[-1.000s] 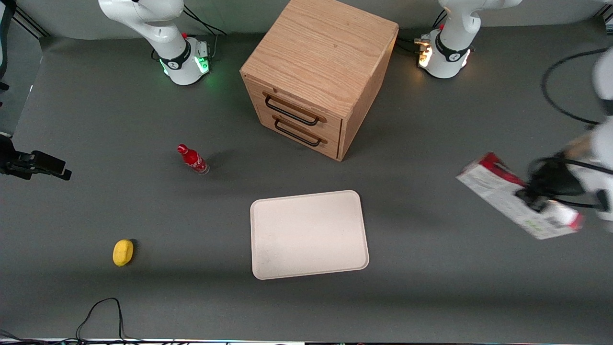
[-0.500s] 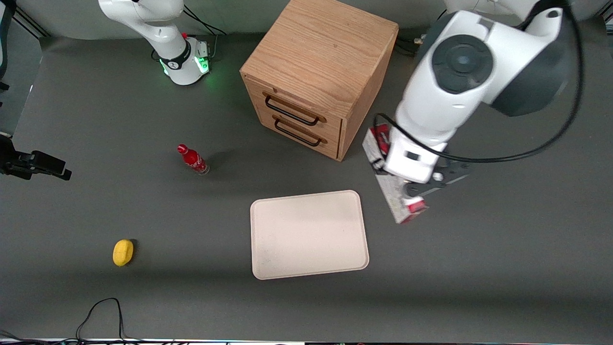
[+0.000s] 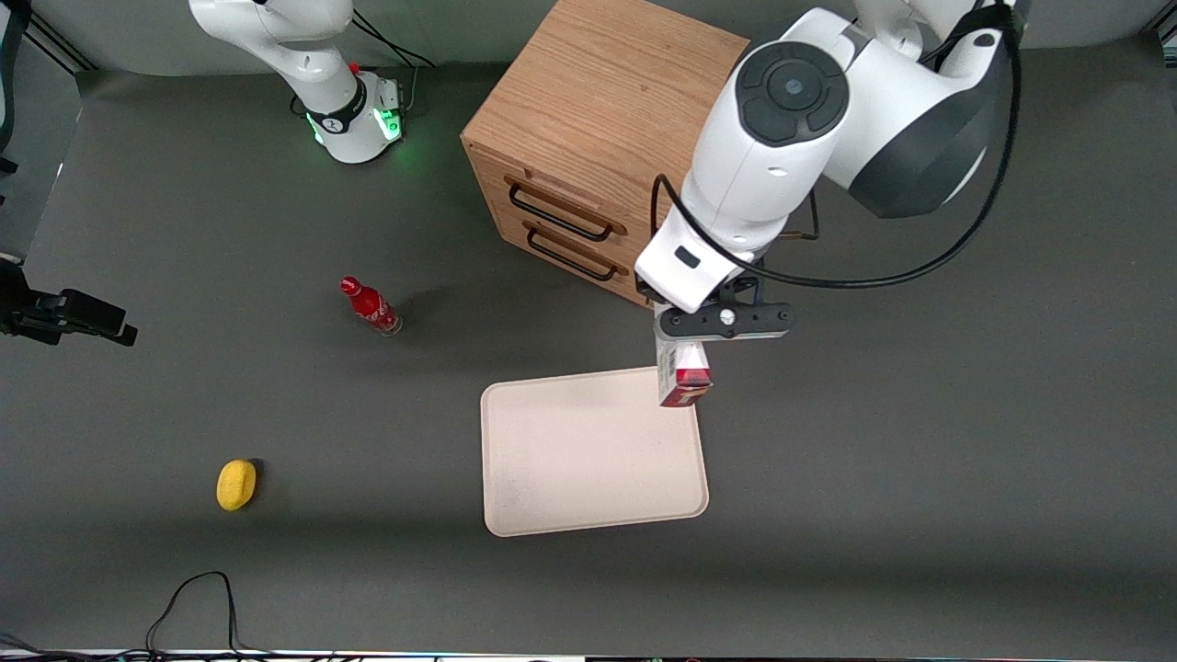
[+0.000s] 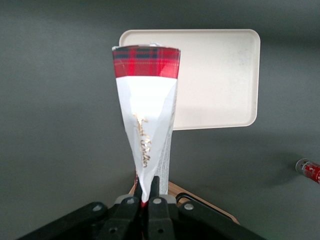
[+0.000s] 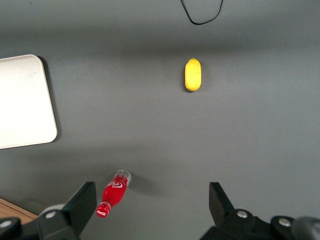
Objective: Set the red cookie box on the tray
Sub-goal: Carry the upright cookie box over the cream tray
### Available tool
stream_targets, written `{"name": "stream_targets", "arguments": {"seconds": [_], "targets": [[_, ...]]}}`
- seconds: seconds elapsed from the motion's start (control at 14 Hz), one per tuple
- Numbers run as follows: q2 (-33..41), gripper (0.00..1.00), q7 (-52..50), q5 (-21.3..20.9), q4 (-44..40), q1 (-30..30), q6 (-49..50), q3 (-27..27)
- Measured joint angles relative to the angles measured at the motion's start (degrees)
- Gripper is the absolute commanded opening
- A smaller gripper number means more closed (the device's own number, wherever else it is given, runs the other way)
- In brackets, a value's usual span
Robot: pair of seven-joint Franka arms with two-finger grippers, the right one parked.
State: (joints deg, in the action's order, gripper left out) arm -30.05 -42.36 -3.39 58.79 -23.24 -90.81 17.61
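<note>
1. End effector (image 3: 685, 338) clamped shut on the red cookie box (image 3: 683, 377), fingers pinching it partway along its length so that the box lies roughly level below the wrist, tartan end pointing out toward the tray.
2. Hangs above the tray (image 3: 588, 460), over the tray corner nearest the wooden cabinet (image 3: 598, 138) and toward the working arm's end; box not yet resting on the tray, by the look of the clear gap in the wrist view.
3. Shift inward toward the tray's middle before lowering; a release over the corner would likely leave the box hanging over the low rim.
4. Keep the wrist pointing down so that the box stays level over the tray, since a thin box set on its narrow end would probably topple on release, possibly off the tray.
5. Line the box's length up with the tray's long side; shorter than the tray, so room enough if centred.
6. Lower slowly until the box touches the tray, and only then part the fingers; light cardboard is apt to slide or bounce if dropped.
7. Lift straight up off the tray afterwards, clear of the cabinet's drawer handles (image 3: 561, 216) just above the tray in the front view.
8. Red bottle (image 3: 370, 306) and yellow object (image 3: 236, 484) lie on the desk (image 3: 919, 506) well apart from the tray, toward the parked arm's end; no obstacle to the placing.
</note>
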Motion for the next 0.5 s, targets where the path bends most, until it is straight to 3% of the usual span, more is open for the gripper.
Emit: {"name": "stream_targets", "arguments": {"seconds": [0.5], "targets": [[-11.95, 0.0, 1.08, -3.88, 1.09, -0.02, -9.46, -0.9]]}}
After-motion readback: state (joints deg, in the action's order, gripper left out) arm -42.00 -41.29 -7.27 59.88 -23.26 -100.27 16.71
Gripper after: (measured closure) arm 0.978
